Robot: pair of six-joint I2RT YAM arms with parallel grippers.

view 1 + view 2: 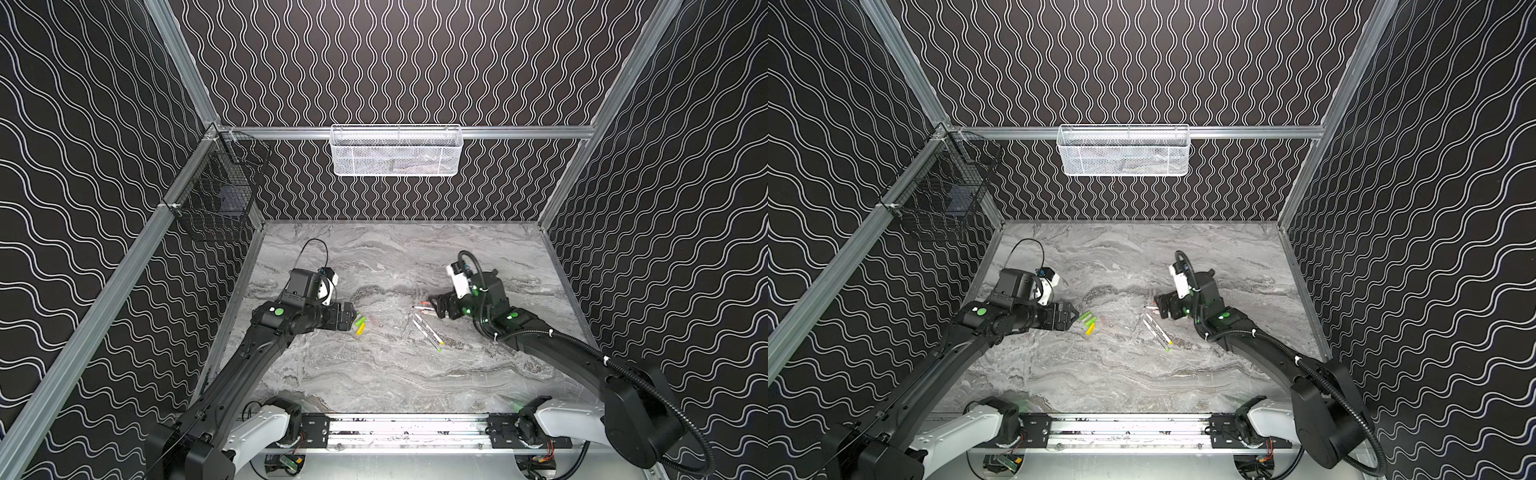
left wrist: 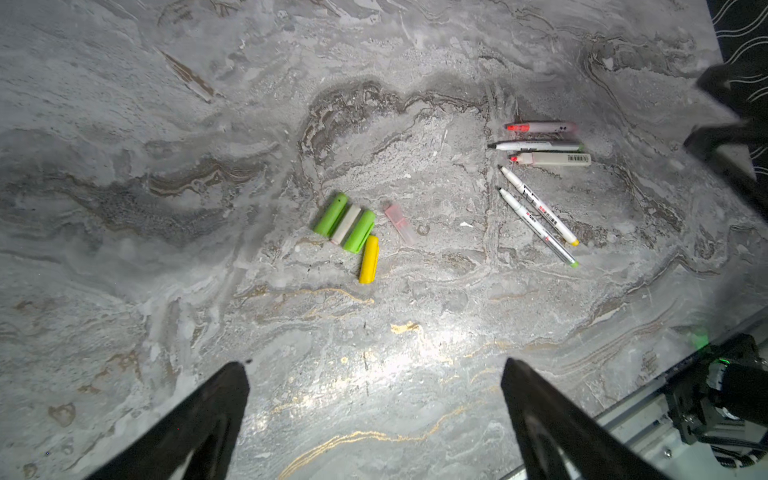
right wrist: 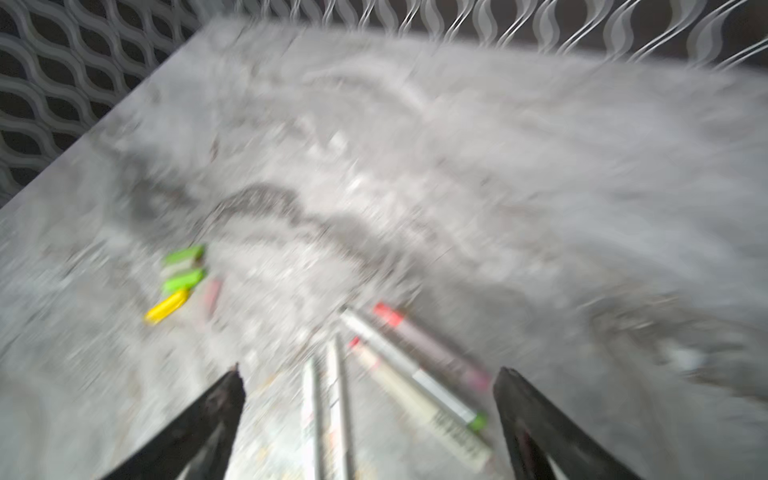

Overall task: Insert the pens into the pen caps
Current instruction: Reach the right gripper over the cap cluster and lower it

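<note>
Bearing a barcode label [image 2: 574,158], one pen [image 2: 544,159] lies uncapped.

A grey tabletop [image 2: 166,124] with a marble-look finish, smooth and shining where the light strikes it. The pen caps [image 2: 360,231] are smooth, opaque plastic in lime green and yellow. A pink cap [image 2: 400,222] is frosted, see-through plastic. The pens [image 2: 538,205] have glossy white plastic barrels with printed lettering. A white metal mesh basket [image 1: 395,156] and a black wire basket [image 1: 216,195] hang on bare, dull-silver metal rails [image 1: 519,132]. The walls [image 1: 415,62] are matt black.
</note>
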